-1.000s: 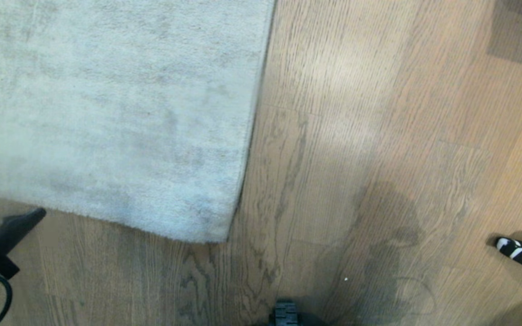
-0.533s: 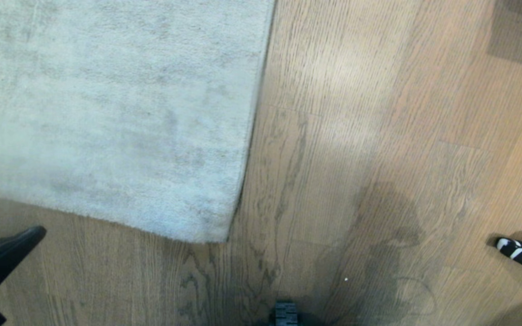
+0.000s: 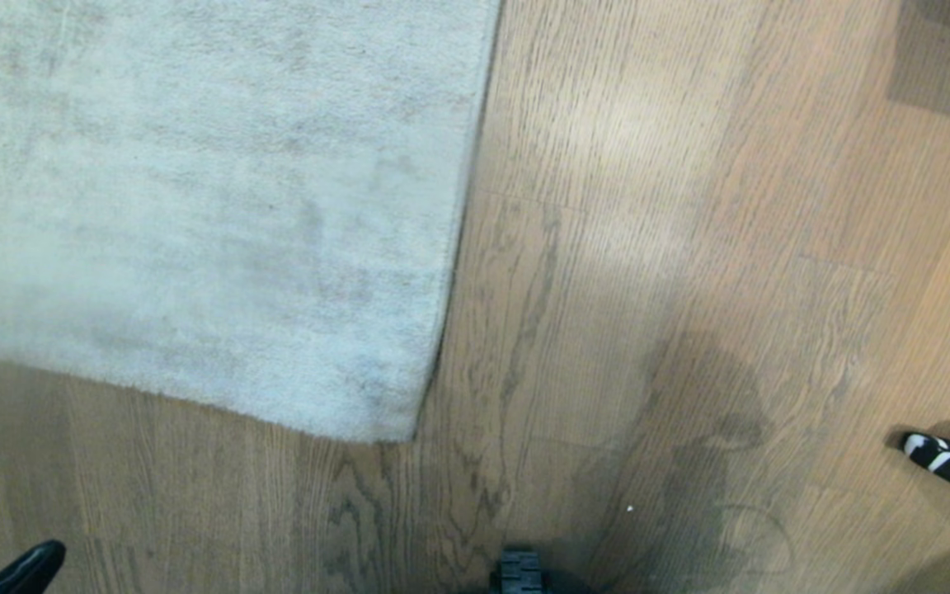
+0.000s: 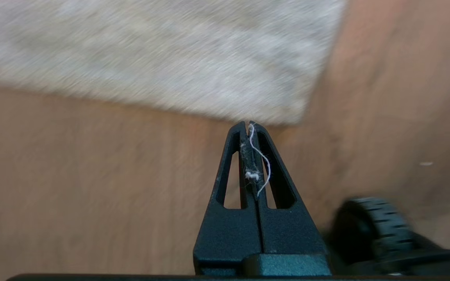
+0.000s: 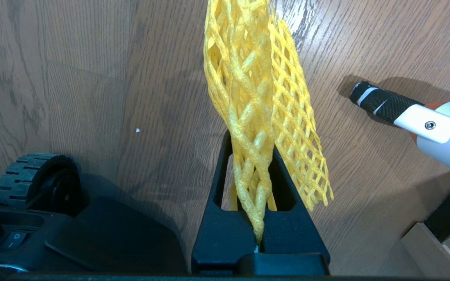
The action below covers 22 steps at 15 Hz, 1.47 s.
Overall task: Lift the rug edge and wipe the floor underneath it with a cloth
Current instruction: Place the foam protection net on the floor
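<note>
Rug edge [image 3: 442, 272] flat in head view, cloth [image 5: 256, 97] pinched in right pincer [image 5: 253, 134]

The rug edge [image 3: 442, 272] lies flat on the floor [image 3: 648, 247], the left end effector [image 3: 21, 569] shows only its black tip at the bottom-left corner, and a striped tool tip [image 3: 945, 460] pokes in at right.

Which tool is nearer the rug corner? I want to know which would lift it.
Left. The left tool points at the rug corner from close by; the right tool hangs over bare floor, holding the cloth.
</note>
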Tool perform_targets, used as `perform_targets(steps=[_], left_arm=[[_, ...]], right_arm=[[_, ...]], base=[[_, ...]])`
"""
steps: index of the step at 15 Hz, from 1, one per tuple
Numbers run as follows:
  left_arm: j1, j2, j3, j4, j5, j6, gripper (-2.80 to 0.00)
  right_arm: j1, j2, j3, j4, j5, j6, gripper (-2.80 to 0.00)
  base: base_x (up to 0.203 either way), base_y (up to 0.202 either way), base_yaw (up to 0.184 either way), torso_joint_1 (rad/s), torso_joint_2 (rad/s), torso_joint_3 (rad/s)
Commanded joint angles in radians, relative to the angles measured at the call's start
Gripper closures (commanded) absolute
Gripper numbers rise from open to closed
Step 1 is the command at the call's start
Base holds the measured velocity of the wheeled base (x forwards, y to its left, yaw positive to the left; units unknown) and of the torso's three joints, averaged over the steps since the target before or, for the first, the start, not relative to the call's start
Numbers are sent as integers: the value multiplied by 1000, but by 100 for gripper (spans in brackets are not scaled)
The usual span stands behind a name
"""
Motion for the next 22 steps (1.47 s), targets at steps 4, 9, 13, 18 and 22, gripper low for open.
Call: perform_targets(steps=[4, 9, 13, 18, 22], left_arm=[[-61, -295, 0, 227, 154, 15, 0], [-66, -363, 0, 351, 240, 34, 0], [-66, -363, 0, 352, 243, 34, 0], [-66, -363, 0, 352, 243, 34, 0], [-66, -363, 0, 352, 244, 31, 0]], right_arm=[[0, 1, -1, 1, 1, -1, 0], [0, 1, 1, 1, 1, -1, 0], [0, 1, 1, 1, 1, -1, 0], [0, 1, -1, 1, 1, -1, 0], [0, 1, 0, 1, 1, -1, 0]], base=[[0, 0, 0, 0, 0, 0], [0, 0, 0, 0, 0, 0], [0, 0, 0, 0, 0, 0], [0, 0, 0, 0, 0, 0], [0, 0, 0, 0, 0, 0]])
